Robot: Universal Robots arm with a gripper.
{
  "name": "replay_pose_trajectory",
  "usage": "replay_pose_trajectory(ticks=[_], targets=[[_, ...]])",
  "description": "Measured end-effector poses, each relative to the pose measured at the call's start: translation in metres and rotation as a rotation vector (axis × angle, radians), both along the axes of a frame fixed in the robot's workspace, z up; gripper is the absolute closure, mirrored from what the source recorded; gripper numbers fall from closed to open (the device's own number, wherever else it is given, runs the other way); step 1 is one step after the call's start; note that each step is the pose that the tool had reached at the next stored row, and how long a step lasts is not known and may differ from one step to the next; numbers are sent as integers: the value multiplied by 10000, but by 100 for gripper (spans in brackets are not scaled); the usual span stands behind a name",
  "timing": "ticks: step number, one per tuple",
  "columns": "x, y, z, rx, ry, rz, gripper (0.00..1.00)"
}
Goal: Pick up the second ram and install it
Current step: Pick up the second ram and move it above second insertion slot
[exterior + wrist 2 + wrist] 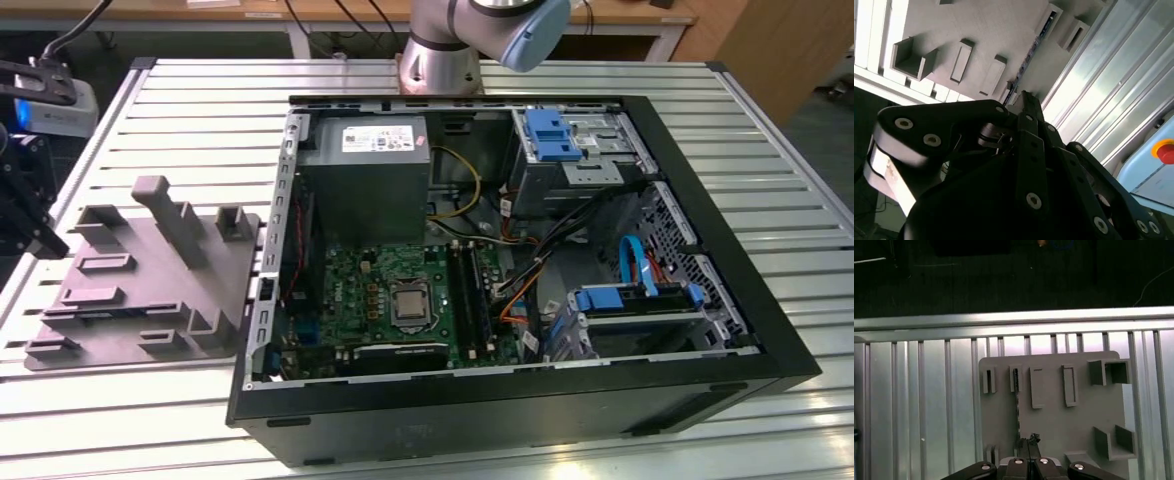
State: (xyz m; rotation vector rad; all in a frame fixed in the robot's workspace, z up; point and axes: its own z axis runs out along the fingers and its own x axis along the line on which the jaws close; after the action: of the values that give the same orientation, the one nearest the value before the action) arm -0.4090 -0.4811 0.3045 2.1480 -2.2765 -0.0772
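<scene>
Keeping the jaws pressed together: no gap showing between the tips in both wrist views, and nothing seen pinched there. Hanging over the edge of the grey tray, with the tips just beside one end of the second ram; touching it or not, impossible to tell.

Finding the second ram standing on its long edge on the tray, a thin dark strip with its far end sitting in 1 of the narrow upright slots. Seeing several other slots and 2 box-like pockets rising from the same tray.

Moving outward, seeing the tray lying flat on the ribbed metal counter, at 9 o'clock of the open computer case in the exterior view and just beside its wall. Seeing the green motherboard lying inside the case toward 7 o'clock, the grey power-supply box at 11 o'clock, and the arm's base standing beyond the case at 12 o'clock.
</scene>
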Motion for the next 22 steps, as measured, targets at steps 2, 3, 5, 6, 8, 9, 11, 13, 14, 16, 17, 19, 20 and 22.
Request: replay_pose_trajectory(ticks=[2, 3, 5, 6, 8, 9, 11, 13, 14, 16, 17, 19, 20, 22], targets=[[0, 0, -3, -1, 0, 12, 90], [0, 0, -3, -1, 0, 12, 90], [0, 0, -4, -1, -1, 12, 90], [0, 0, -6, 0, -2, 12, 90], [0, 0, -30, 2, -39, 12, 90], [0, 0, -44, 0, -54, 12, 90], [0, 0, -80, 0, -81, 12, 90], [0, 0, -115, 0, -99, 12, 90], [0, 0, -133, 0, -106, 12, 90], [0, 0, -169, 0, -117, 14, 90], [0, 0, -188, 0, -121, 15, 90], [-6, 1, -224, 0, -133, 16, 90], [-13, 1, -242, 0, -143, 15, 90], [-26, 0, -270, -1, -157, 17, 90]])
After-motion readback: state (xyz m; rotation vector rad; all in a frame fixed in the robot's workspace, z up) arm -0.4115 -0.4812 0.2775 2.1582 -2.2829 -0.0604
